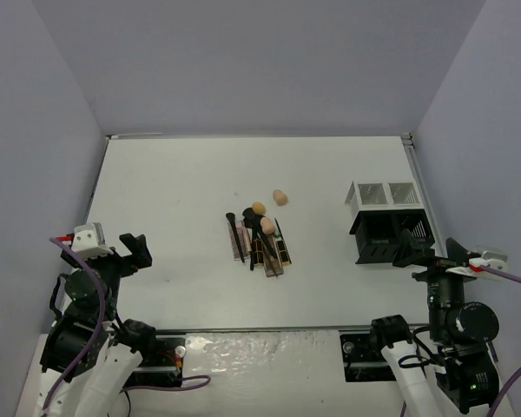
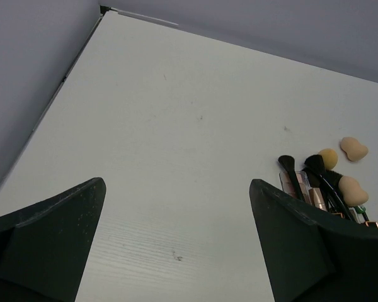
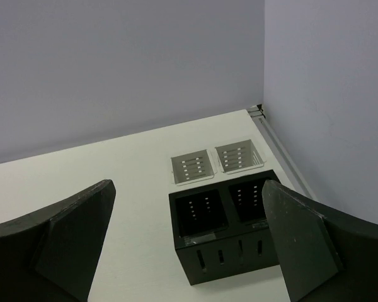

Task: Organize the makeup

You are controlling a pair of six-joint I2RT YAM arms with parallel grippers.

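My left hand hangs open and holds nothing over the near left of the desk. My right hand is open and holds nothing too, just on the near side of the black-and-white organizer rack by the right edge. The makeup lies mid-desk, well apart from both hands. Slim black brushes and eyeshadow palettes overlap in a pile. Of three tan sponges, one rests on the pile, one sits at its far edge, and one lies just beyond.
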